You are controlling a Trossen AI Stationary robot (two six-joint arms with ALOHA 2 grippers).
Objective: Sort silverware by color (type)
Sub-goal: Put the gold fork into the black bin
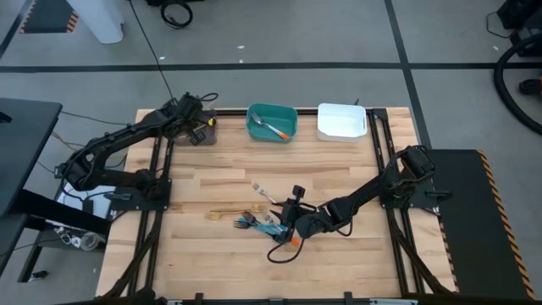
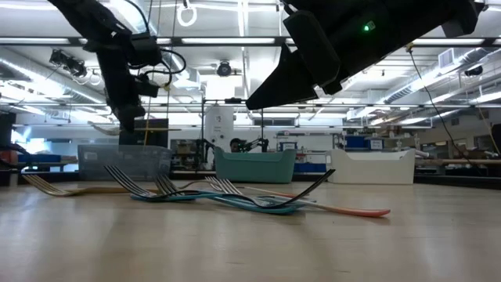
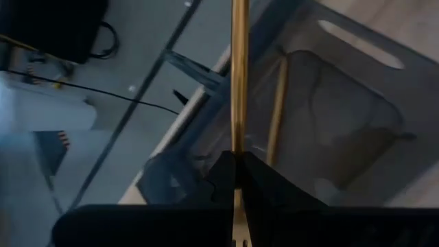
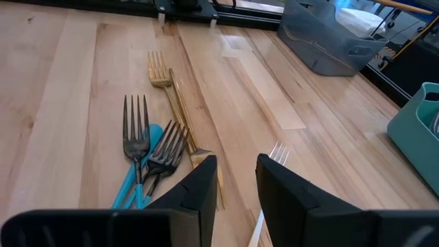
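My left gripper (image 1: 200,125) is shut on a gold utensil (image 3: 239,82) above the grey bin (image 1: 203,135) at the table's far left; another gold piece (image 3: 277,110) lies inside that bin. My right gripper (image 4: 236,180) is open, held low over the table's middle next to a pile of silverware. The pile has two gold forks (image 4: 175,96), two dark forks (image 4: 136,130), blue handles (image 4: 137,182) and a silver fork (image 4: 276,154), all flat on the wood. An orange handle (image 2: 352,210) sticks out toward the near side. My left gripper pinches the gold utensil between its two fingers, which lie across its length. The slim shaft (image 3: 239,137) runs out from between the fingertips over the grey bin (image 3: 343,116). The utensil is lifted clear; the fingers hide the exact place of contact.
The teal bin (image 1: 271,123) at the far middle holds a silver fork with an orange handle (image 1: 275,130). The white bin (image 1: 341,121) stands to its right. Bare wood lies on the near side and on the left half of the table.
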